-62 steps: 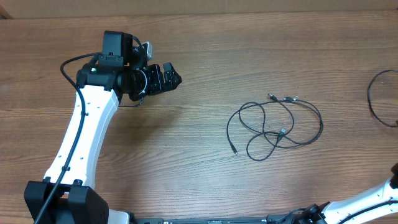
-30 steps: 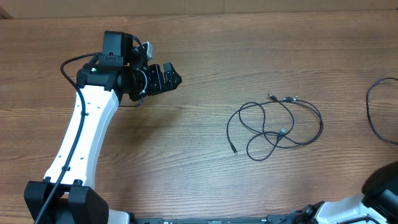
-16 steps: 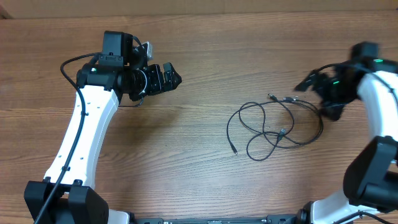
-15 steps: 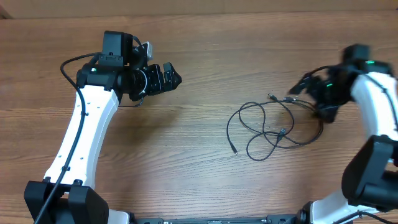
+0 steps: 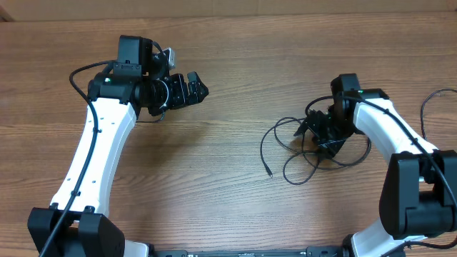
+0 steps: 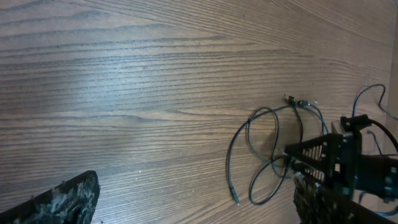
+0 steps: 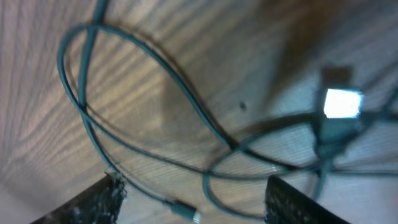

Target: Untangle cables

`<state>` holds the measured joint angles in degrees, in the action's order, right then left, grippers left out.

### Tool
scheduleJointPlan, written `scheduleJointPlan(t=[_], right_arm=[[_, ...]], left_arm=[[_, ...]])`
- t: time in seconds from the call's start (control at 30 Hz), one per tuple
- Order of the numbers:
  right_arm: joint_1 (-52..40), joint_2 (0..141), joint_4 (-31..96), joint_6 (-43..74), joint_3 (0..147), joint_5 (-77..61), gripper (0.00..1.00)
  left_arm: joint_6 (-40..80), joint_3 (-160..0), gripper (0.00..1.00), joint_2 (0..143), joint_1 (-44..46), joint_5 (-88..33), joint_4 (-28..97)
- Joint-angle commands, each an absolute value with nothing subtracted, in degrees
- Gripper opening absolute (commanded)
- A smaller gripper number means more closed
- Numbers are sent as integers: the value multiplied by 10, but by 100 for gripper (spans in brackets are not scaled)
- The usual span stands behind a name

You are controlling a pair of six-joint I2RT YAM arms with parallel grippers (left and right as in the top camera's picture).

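The cables [image 5: 277, 134] lie as thin black tangled loops on the wooden table, right of centre, with one plug end [image 5: 270, 173] pointing toward the front. My right gripper [image 5: 321, 135] is down over the middle of the tangle. In the right wrist view its jaws stand apart, with cable loops [image 7: 186, 99] and a small plug [image 7: 183, 210] between its fingertips [image 7: 99, 202]. Nothing is pinched. My left gripper [image 5: 194, 87] hovers open and empty at the far left. Its wrist view shows the cables [image 6: 249, 134] from afar.
A separate black cable curves at the right edge of the table. The table's far edge [image 5: 228, 13] runs along the top. The right arm's white links [image 5: 389, 125] reach in from the front right corner.
The right arm swung in from the right and came down onto the cable tangle, its jaws opening. The left arm has not moved.
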<state>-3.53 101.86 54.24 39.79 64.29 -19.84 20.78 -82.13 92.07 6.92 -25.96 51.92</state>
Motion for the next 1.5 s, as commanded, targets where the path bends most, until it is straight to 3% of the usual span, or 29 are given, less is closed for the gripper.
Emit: scheduleJointPlan(t=[0.0,0.1,0.2,0.4,0.53,0.8,1.03,1.23,1.47], right_arm=[[-45,1019,490,370,625,-156,77],[-61,1019,440,222,609,-113,86],[-73,1019,412,150,591,-41,86],[-74,1019,399,78,585,-30,78],[-74,1019,414,55,592,-30,90],[-86,991,501,54,665,-55,87],[-135,978,506,-52,661,-127,86],[-172,982,443,-108,592,-57,86],[-173,982,369,-108,520,-47,64]], left_arm=[[197,-822,99,926,71,-264,519],[197,-822,100,926,71,-264,519],[197,-822,100,926,71,-264,519],[197,-822,99,926,71,-264,519],[197,-822,99,926,71,-264,519],[197,-822,99,926,71,-264,519],[197,-822,99,926,71,-264,519],[197,-822,100,926,71,-264,519],[197,-822,99,926,71,-264,519]])
